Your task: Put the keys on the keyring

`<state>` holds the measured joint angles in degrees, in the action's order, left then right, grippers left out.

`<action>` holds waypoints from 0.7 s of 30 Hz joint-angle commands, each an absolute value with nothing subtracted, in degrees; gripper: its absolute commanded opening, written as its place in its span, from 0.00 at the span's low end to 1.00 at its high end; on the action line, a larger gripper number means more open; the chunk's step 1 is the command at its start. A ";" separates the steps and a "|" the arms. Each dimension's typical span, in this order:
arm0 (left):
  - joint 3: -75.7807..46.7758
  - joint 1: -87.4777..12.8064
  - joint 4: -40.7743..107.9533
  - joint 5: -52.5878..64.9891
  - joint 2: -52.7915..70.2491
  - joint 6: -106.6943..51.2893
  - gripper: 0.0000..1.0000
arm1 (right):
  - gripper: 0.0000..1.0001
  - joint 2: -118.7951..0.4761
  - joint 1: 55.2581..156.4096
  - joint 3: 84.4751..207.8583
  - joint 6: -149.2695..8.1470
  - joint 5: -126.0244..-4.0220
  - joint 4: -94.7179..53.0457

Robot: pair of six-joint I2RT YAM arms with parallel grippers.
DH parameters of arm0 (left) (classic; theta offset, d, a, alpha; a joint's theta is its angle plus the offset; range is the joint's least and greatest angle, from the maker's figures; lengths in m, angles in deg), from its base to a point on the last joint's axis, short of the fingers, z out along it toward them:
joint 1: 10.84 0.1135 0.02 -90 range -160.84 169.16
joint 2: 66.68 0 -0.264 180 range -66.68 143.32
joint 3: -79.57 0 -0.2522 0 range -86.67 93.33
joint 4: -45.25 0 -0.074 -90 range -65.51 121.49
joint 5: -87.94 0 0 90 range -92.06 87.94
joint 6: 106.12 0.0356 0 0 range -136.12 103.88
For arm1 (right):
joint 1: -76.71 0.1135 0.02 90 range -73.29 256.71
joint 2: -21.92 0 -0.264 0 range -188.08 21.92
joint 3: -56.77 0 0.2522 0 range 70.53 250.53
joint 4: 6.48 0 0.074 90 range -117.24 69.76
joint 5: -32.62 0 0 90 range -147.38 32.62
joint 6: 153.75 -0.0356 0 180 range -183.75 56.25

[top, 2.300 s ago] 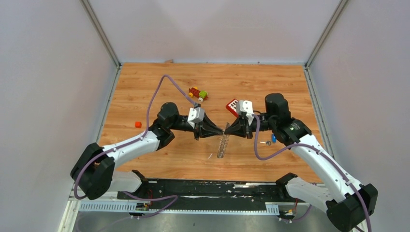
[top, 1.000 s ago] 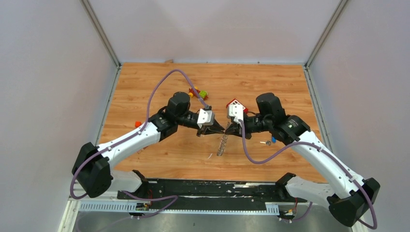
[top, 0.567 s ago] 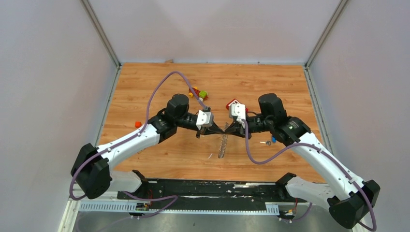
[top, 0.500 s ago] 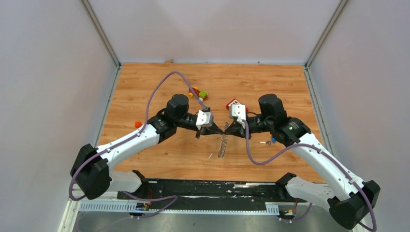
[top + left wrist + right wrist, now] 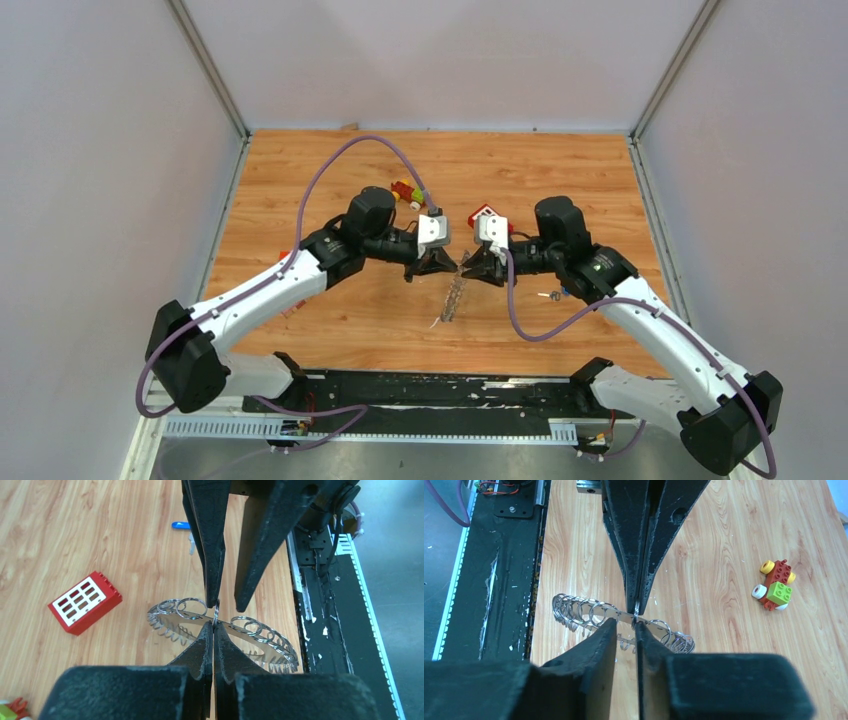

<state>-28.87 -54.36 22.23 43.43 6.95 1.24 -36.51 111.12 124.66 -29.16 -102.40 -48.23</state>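
Left gripper (image 5: pixel 213 628) is pinched tight on the keyring (image 5: pixel 250 628), near the red block (image 5: pixel 85 601). Right gripper (image 5: pixel 625 625) has its jaws slightly apart at the same spot. The blue-headed key (image 5: pixel 180 525) lies on the wood, well apart from that block.

Status: keyring (image 5: pixel 453 297) up on edge at mid table (image 5: pixel 300 170); keys (image 5: pixel 565 291) loose, off ring.
Detail: keyring = grey metal band w/ toothed fringe + row of small split rings, tilted, top edge pinched in closed left gripper (image 5: pixel 214 626); lower-end contact w/ table not discernible. Blue-headed pc (image 5: pixel 180 525) and small dark key (image 5: pixel 553 296) lie flat, just beside each other, apart from keyring on its right.
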 commanded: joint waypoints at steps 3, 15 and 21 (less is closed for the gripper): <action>-23.30 -56.00 14.74 36.97 6.56 2.41 0.00 | 0.28 -35.44 110.90 124.70 -29.45 -102.24 -46.83; -20.30 -58.38 9.66 34.34 7.88 2.95 0.00 | 0.25 -36.38 111.01 125.88 -31.28 -104.14 -44.16; -20.41 -58.47 10.59 35.29 8.28 1.95 0.00 | 0.20 -36.79 110.98 125.68 -31.56 -105.12 -43.95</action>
<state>-22.73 -58.12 9.01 33.91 8.28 2.38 -36.60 111.12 124.53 -30.67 -102.88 -46.15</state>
